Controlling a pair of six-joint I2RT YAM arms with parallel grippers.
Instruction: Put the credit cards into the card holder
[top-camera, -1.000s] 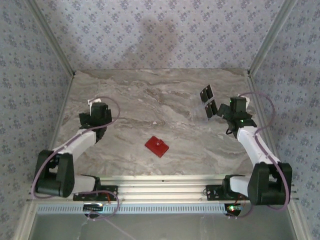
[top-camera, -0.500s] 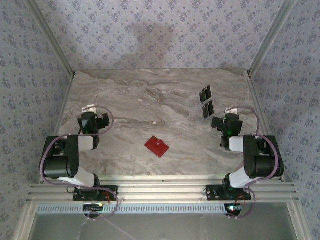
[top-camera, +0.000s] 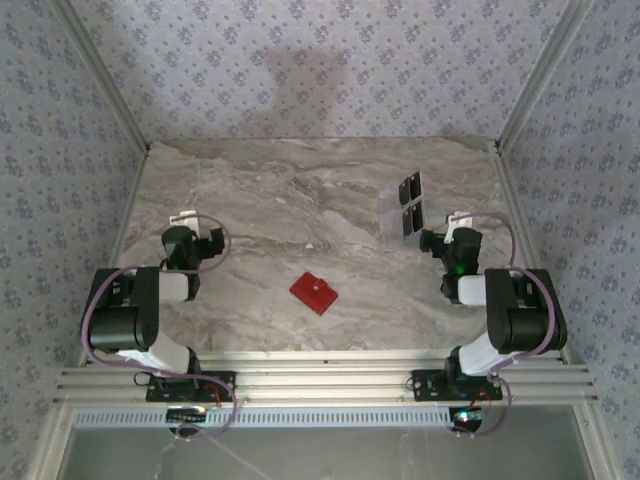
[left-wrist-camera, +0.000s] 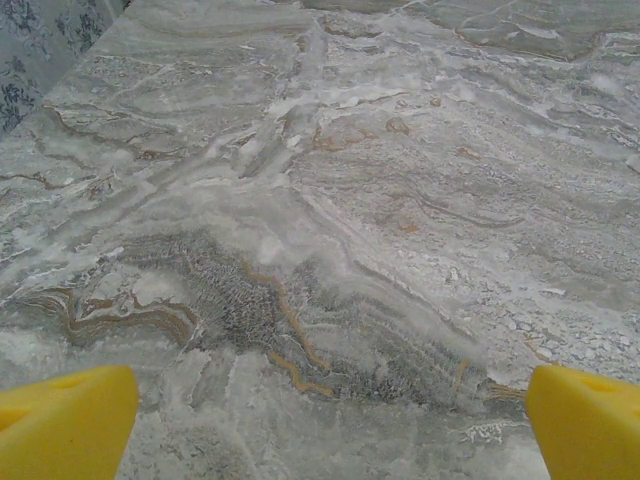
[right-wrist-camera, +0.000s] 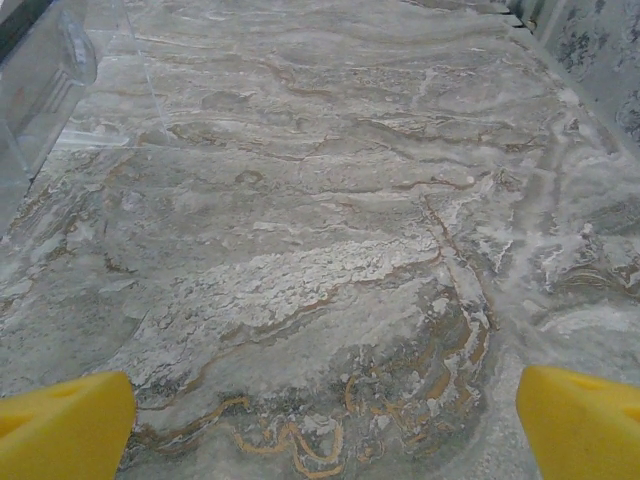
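The red card holder (top-camera: 313, 292) lies shut near the middle of the marble table. Four black credit cards (top-camera: 410, 186) (top-camera: 411, 216) stand tilted at the back right, one pair behind the other. A clear plastic stand (right-wrist-camera: 45, 75) shows at the top left of the right wrist view. My left gripper (top-camera: 190, 232) is folded back at the left side, far from the holder. Its yellow fingers (left-wrist-camera: 70, 425) stand wide apart over bare marble, so the left gripper (left-wrist-camera: 328, 425) is open. My right gripper (top-camera: 450, 235) sits just right of the nearer pair of cards. It is open too (right-wrist-camera: 325, 425), with nothing between its fingers.
Patterned walls close the table on three sides, with metal posts (top-camera: 535, 75) at the back corners. An aluminium rail (top-camera: 320, 380) runs along the near edge by the arm bases. Bare marble (top-camera: 300, 200) lies between the arms and behind the holder.
Both arms have lowered their grippers a little. The card holder has not moved, but the cards have turned slightly.
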